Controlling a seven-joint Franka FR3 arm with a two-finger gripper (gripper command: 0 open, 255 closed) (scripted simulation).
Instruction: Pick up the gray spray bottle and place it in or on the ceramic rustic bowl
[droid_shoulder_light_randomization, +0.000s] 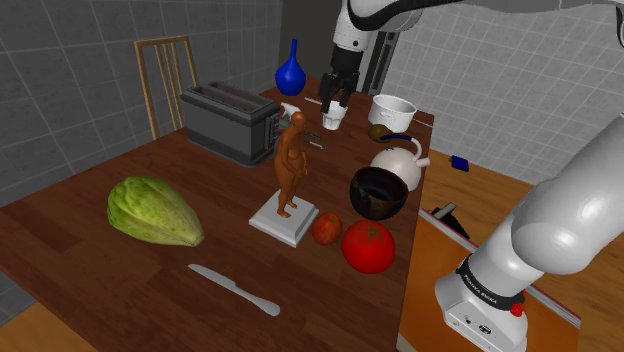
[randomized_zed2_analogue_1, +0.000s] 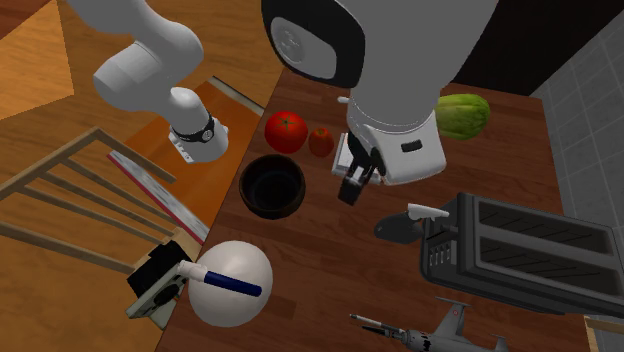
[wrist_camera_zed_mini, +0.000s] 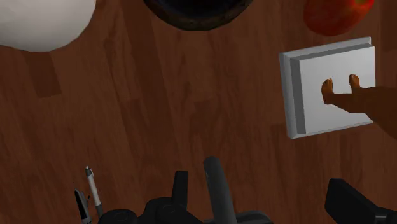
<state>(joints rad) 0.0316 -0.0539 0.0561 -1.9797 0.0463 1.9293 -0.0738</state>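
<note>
The gripper (randomized_zed2_analogue_1: 352, 188) is being held at mid-frame — open or closed cannot be told — while the gray spray bottle (randomized_zed2_analogue_1: 405, 222) is being seen lower right of it, beside the toaster (randomized_zed2_analogue_1: 520, 250).

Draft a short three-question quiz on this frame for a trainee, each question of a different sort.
1. True or false: something lies inside the dark bowl.
2. Multiple choice: which thing sits closest to the tomato? A. knife B. apple C. blue vase
3. Short answer: what does the brown figurine stand on?

Key: 1 false, its inside shows bare in the second exterior view; 2 B; 3 a white square base.
</note>
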